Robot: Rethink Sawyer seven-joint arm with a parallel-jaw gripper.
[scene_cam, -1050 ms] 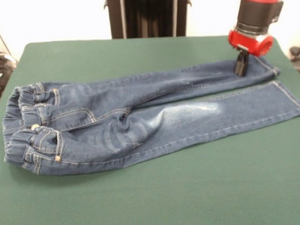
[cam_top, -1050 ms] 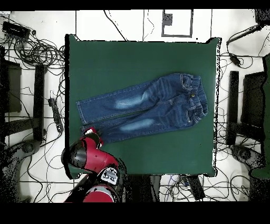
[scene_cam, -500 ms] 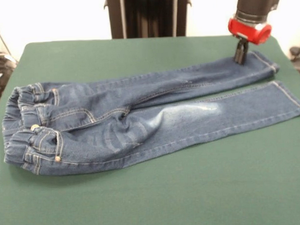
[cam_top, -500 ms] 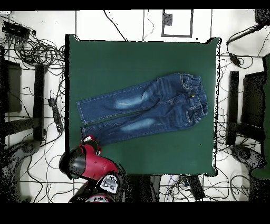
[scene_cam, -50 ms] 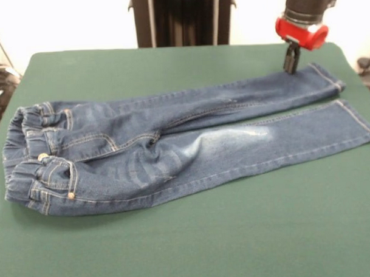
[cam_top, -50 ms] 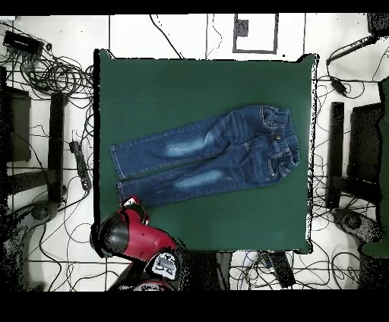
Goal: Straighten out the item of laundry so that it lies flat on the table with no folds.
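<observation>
The green table [scene_cam, -50 ms: 176,248] takes up most of the shot, and the jeans [scene_cam, -50 ms: 173,148] are laid out across the middle of it, waistband bunched at one end and both legs stretched toward the other, side by side. There's still some rumpling around the crotch and the elastic waist. The gripper [scene_cam, -50 ms: 290,60] hangs just above the far leg's cuff, with its fingers pressed together and holding nothing.

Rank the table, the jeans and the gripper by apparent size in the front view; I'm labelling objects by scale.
1. The table, filling most of the view.
2. The jeans, spanning nearly the table's width.
3. The gripper, smallest by far, though it sits farthest from the camera, which shrinks it somewhat.
</observation>
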